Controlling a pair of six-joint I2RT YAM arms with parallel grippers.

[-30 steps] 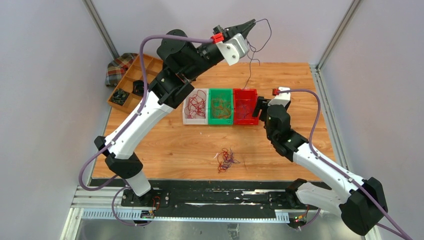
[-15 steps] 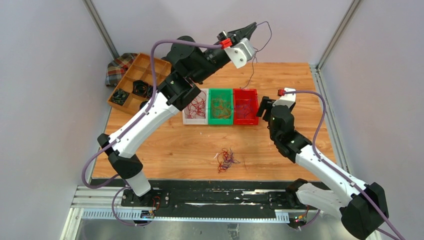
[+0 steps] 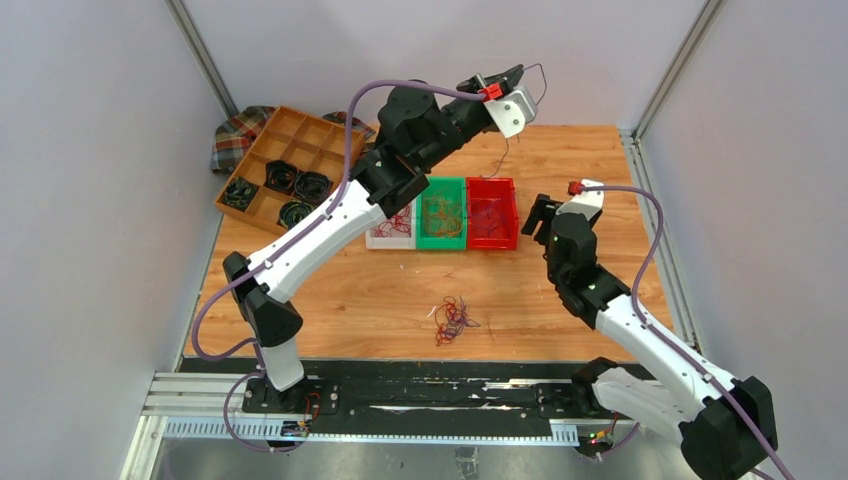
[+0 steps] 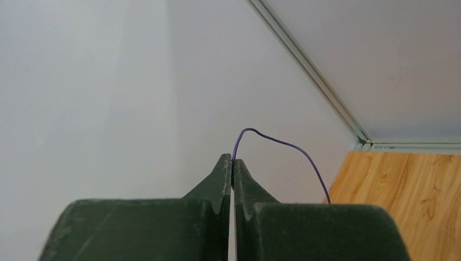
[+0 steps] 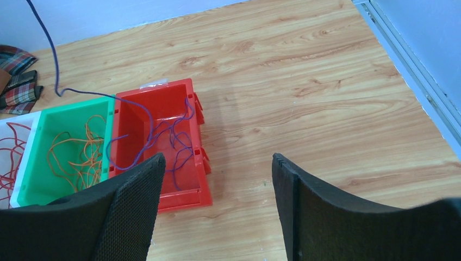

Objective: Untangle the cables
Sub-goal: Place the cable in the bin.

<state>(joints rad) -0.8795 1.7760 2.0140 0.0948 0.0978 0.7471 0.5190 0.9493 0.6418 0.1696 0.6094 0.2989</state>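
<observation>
My left gripper [image 3: 522, 70] is raised high over the table's far edge, shut on a thin purple cable [image 4: 282, 145] that arcs out of its fingertips [image 4: 232, 160]. The cable [image 3: 505, 150] hangs down and trails past the green bin into the red bin [image 5: 163, 89], where more purple cables [image 5: 174, 128] lie. Orange cables [image 5: 76, 155] fill the green bin [image 3: 440, 183]; red ones lie in the white bin [image 3: 372, 240]. A small mixed clump of cables [image 3: 452, 319] rests on the table near the front. My right gripper [image 3: 543, 215] stands open and empty [image 5: 217, 163] just right of the red bin.
A wooden compartment tray [image 3: 290, 160] holding black coiled bundles [image 3: 300, 185] stands at the back left, next to a plaid cloth [image 3: 235, 135]. Grey walls and metal frame posts [image 3: 665, 70] enclose the table on three sides.
My left arm has swung right and down, carrying the purple cable's end with it. My right gripper has drawn back to the right, away from the red bin.
</observation>
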